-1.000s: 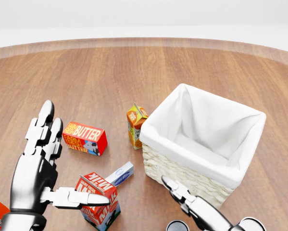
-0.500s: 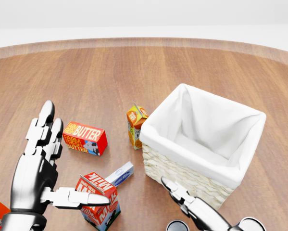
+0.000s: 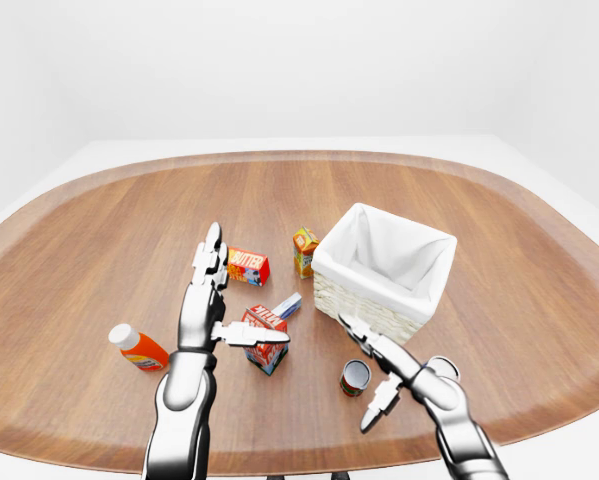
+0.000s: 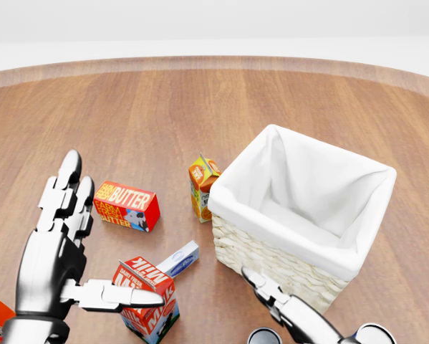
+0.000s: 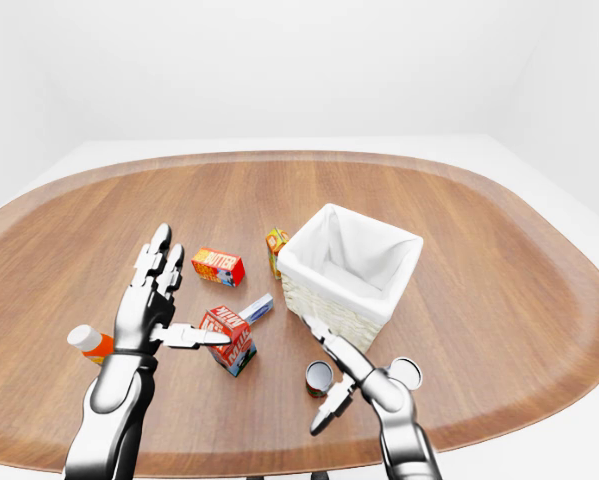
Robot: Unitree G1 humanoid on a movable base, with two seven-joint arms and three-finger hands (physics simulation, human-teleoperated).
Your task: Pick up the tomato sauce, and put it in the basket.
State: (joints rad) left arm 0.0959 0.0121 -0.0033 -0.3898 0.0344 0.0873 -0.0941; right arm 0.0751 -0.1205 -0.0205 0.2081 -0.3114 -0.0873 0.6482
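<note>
The tomato sauce (image 3: 355, 377), a small can with a dark open-looking top, stands on the bench (image 3: 99, 240) just inside the right hand (image 3: 404, 372), between its long upper finger and the lower finger that points down toward the bench edge. The label is too small to read, so taking this can for the sauce is a judgement.

The main risk is a knock rather than a grasp. The right hand is spread wide and empty, its fingers apart from the can, so a closing sweep from this angle could tip the can or roll it away toward the left hand. The basket (image 4: 357, 208) stands just above the right hand's upper finger, and a lift that rises too early could catch its woven wall or drag the white liner.

The left hand (image 4: 60, 247) is also open and holds nothing. Its fingers point up and its thumb stretches across the top of the milk carton (image 4: 148, 301), seemingly touching it. Beyond its fingertips lies the butter box (image 4: 127, 206), and an orange bottle (image 3: 139, 347) rests near its wrist.
</note>
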